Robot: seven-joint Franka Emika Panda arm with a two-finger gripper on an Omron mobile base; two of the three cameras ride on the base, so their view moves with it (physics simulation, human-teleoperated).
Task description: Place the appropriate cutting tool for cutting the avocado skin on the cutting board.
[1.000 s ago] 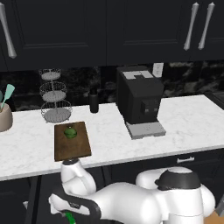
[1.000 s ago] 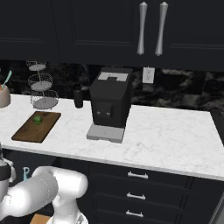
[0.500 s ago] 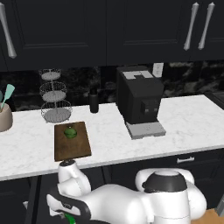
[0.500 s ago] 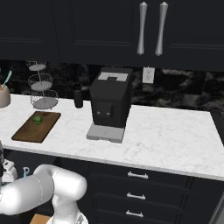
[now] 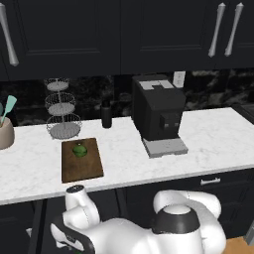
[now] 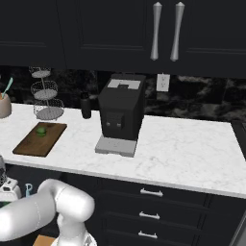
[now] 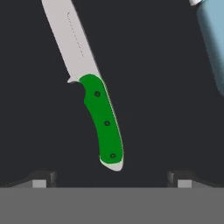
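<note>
1. Bright green handle, pale silver blade: the knife (image 7: 94, 92) is lying flat on a dark surface right under the hand, handle end nearest the gripper (image 7: 112, 177), blade running away from it and up to the left. A bit of the light-blue peeler (image 7: 213, 43) sits off to the knife's right, apart from it.

2. Gripper is spread as wide as it goes and has hold of nothing. The 2 finger tips (image 7: 40, 179) stand either side of the handle's butt end without touching it.

3. What's changed in the last second: the arm has swung lower and further round under the counter (image 5: 208, 134). In the left base view the white links have shifted and dropped below the counter edge, down on the side where the cutting board sits. The base itself hasn't driven anywhere, and the coffee machine (image 5: 158, 118) and wire rack (image 5: 60, 111) sit where they did.

4. The cutting board (image 5: 82, 161) is up on the counter, left of the coffee machine, with the avocado (image 5: 80, 150) sitting on its far half. No knife on it yet.

5. My read: it's lining up on the right tool, not the peeler. Next it needs to come down over the handle and close. Then it's a long lift up to the board, and it should land clear of the avocado.
</note>
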